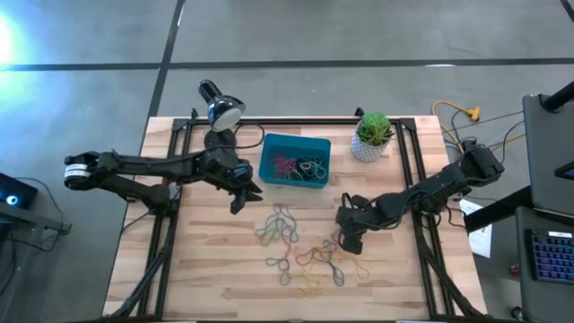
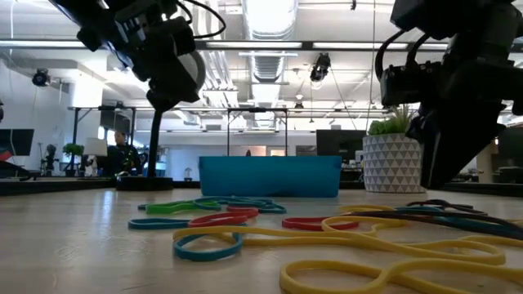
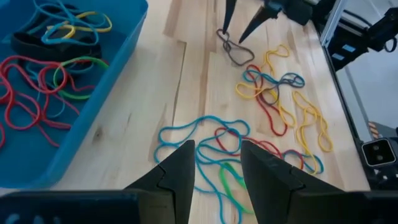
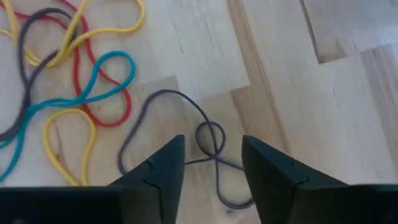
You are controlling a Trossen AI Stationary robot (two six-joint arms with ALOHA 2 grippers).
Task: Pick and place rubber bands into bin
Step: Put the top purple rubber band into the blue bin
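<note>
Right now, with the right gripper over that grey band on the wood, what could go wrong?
The open right gripper straddles a thin grey rubber band twisted into a figure-eight, so closing may catch only one loop and drop it on the way to the shallow teal-blue plastic bin. The red, yellow and blue bands lie overlapped close by and could snag and drag along.

The table (image 1: 197, 269) is made of light wood boards. Around it the floor (image 1: 359, 31) is smooth grey with dark lines. Behind the table is a big room with long bright lights (image 2: 270, 16) and pipes on the ceiling.
</note>
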